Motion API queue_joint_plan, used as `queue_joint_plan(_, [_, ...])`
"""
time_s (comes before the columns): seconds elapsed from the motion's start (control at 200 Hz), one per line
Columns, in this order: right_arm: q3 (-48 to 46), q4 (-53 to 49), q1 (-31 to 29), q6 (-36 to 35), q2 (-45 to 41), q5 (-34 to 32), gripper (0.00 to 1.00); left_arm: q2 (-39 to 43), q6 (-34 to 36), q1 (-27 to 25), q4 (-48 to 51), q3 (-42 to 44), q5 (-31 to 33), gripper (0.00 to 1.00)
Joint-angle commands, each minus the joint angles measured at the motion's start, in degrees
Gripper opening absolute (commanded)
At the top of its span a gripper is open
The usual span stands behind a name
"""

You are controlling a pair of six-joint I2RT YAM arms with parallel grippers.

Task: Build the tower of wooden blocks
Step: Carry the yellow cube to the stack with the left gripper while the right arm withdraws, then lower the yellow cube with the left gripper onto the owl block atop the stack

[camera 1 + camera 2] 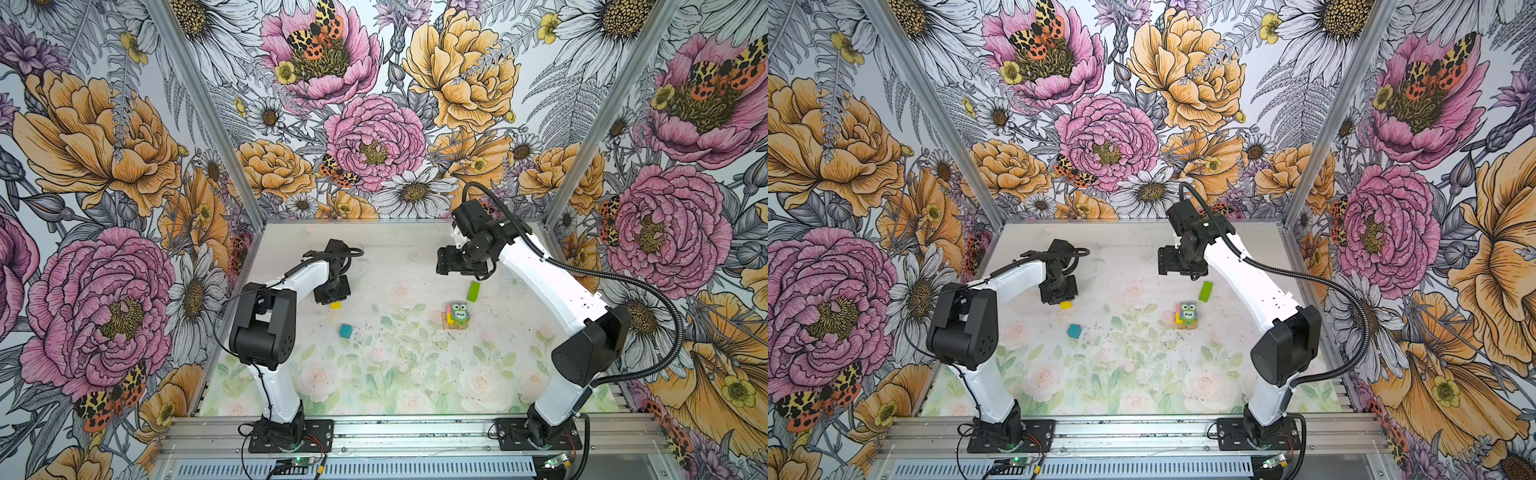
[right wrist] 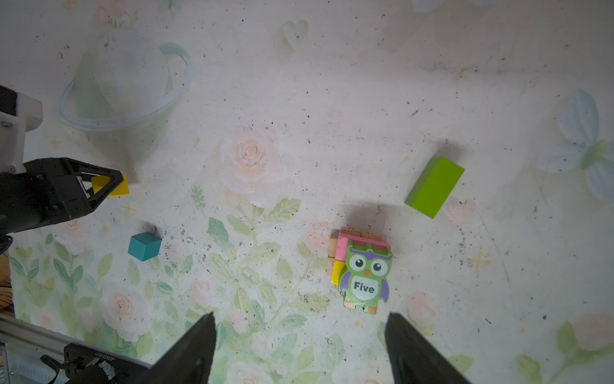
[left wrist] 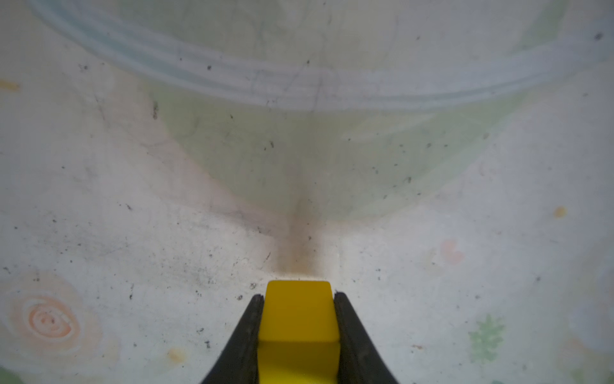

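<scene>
The wood block tower [image 1: 454, 320] [image 1: 1183, 321] is a low stack right of centre: tan bars, a pink bar [image 2: 342, 247] and a yellow piece, with the owl-printed block [image 2: 365, 276] uppermost. A lime-green bar [image 1: 473, 291] [image 2: 434, 187] lies just behind it. A teal cube [image 1: 345, 331] [image 2: 144, 246] sits alone to the left. My left gripper [image 3: 299, 296] is down at the mat, shut on a yellow cube [image 3: 299, 316] [image 1: 336, 305]. My right gripper [image 2: 300, 319] hangs open and empty, high behind the tower.
The blocks lie on a faded floral mat [image 1: 374, 374]. An aluminium rail [image 1: 415, 432] with both arm bases runs along the front edge. Flowered walls close the back and both sides.
</scene>
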State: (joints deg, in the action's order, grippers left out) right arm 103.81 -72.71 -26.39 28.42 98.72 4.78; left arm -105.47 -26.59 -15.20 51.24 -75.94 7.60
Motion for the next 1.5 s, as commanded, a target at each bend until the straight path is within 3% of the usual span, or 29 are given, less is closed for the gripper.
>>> queue_joint_plan(0.0, [-2.8, 2.3, 1.9, 0.6, -3.9, 0.4, 0.82, 0.1, -0.7, -3.0, 3.8, -5.1, 1.7, 0.18])
queue_joint_plan(0.285, [-13.5, 2.9, 11.2, -1.3, -13.2, 1.2, 0.82, -3.7, -6.9, -16.0, 11.2, -19.6, 1.6, 0.18])
queue_joint_plan(0.67, [-24.9, 2.7, 22.9, -2.7, -25.4, 2.0, 0.82, -16.3, -13.5, -31.1, 18.1, -43.5, 2.5, 0.19])
queue_joint_plan(1.016, [-29.6, 1.4, 28.6, -3.2, -32.9, 2.1, 0.82, -27.8, -15.6, -36.5, 21.0, -60.1, 1.0, 0.19])
queue_joint_plan(1.496, [-32.5, -0.1, 29.7, -2.4, -38.4, 0.4, 0.82, -33.4, -16.9, -39.6, 20.9, -67.1, -0.8, 0.20])
